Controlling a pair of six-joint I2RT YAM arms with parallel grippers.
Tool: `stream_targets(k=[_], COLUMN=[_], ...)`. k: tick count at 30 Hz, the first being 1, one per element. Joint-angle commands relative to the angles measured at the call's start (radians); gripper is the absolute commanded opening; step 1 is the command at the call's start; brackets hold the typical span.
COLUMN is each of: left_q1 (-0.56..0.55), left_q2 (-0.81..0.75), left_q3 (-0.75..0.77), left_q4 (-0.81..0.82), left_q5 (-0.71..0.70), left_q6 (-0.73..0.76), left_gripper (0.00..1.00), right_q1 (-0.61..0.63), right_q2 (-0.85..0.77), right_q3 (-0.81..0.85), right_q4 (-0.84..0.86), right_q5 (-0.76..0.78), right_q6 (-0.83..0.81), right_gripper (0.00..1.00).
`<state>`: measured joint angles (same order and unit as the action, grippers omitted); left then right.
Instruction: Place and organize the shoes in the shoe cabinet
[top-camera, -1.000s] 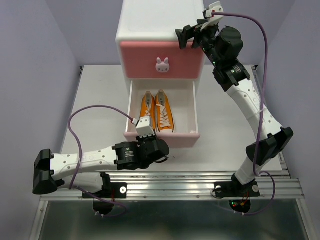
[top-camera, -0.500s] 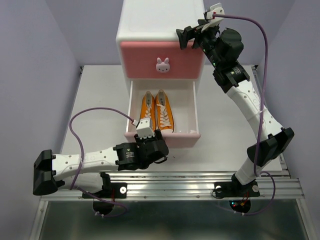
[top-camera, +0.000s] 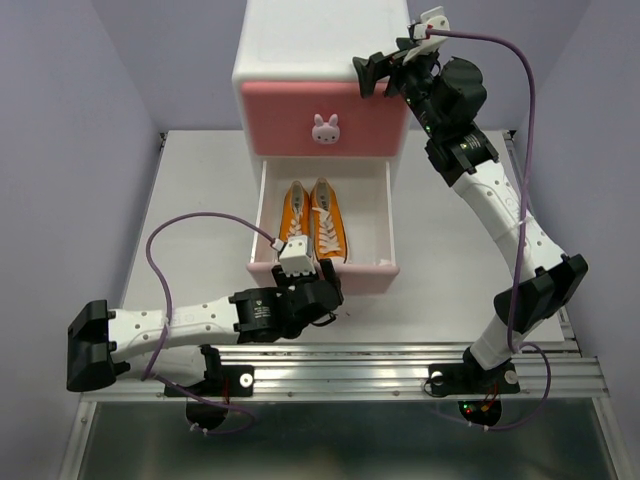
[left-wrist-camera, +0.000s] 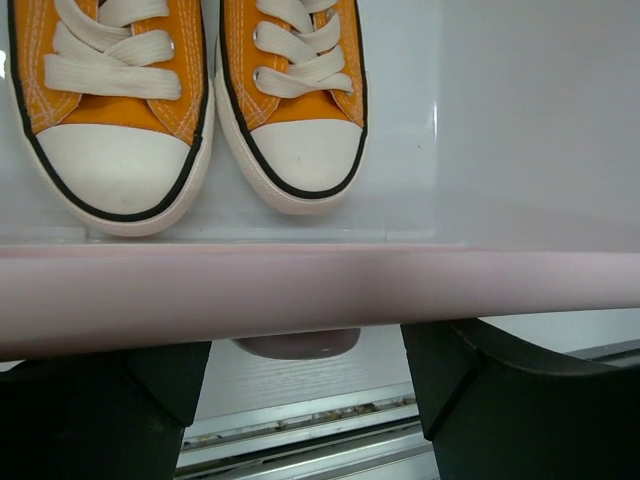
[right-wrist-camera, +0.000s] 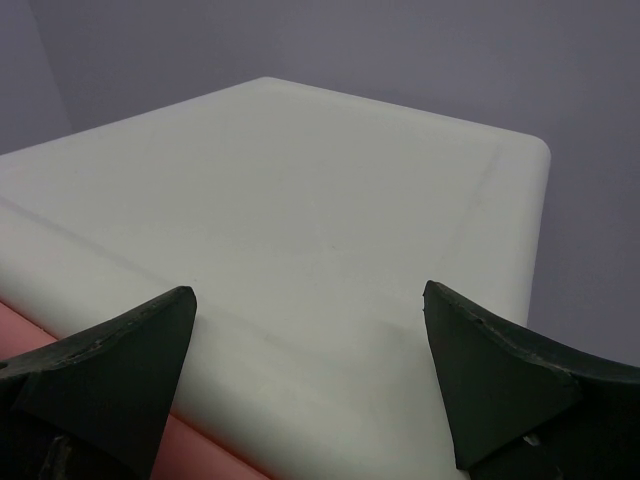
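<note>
My left gripper (top-camera: 322, 285) has crept closer to the shoe cabinet's (top-camera: 310, 45) pulled-out lower drawer (left-wrist-camera: 320, 285). Its jaws are spread on either side of what looks like the knob (left-wrist-camera: 296, 345). The orange pair (top-camera: 315, 222) lies inside, toes at the front, so I judge pushing shut is next. Bare drawer floor lies right of them. My right gripper (right-wrist-camera: 308, 295), spread and empty, hovers over the cabinet's top corner.

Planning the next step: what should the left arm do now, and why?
Probably push the lower drawer shut: the orange shoes already lie side by side inside it, and the open left gripper sits right at its front edge.
</note>
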<state>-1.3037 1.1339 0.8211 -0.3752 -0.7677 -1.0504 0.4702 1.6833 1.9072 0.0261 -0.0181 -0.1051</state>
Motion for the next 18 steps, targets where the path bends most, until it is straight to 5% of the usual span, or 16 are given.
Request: stream_targets(k=[1, 12, 18], left_q1=[0.119, 0.138, 0.139], left_q2=[0.04, 0.164, 0.124], left_q3=[-0.048, 0.004, 0.038], left_q4=[0.284, 0.124, 0.125], left_q5=[0.057, 0.027, -0.021], left_q6=[0.104, 0.073, 0.041], left_gripper=[0.84, 0.62, 0.22], right_q1=[0.002, 0.002, 0.002], right_q2=[0.107, 0.099, 0.09], right_q3=[-0.111, -0.122, -0.135], right_q4=[-0.358, -0.353, -0.345], right_q5=[0.0, 0.014, 0.014], right_q6=[0.058, 0.03, 0.033], right_gripper=[1.0, 1.0, 1.0])
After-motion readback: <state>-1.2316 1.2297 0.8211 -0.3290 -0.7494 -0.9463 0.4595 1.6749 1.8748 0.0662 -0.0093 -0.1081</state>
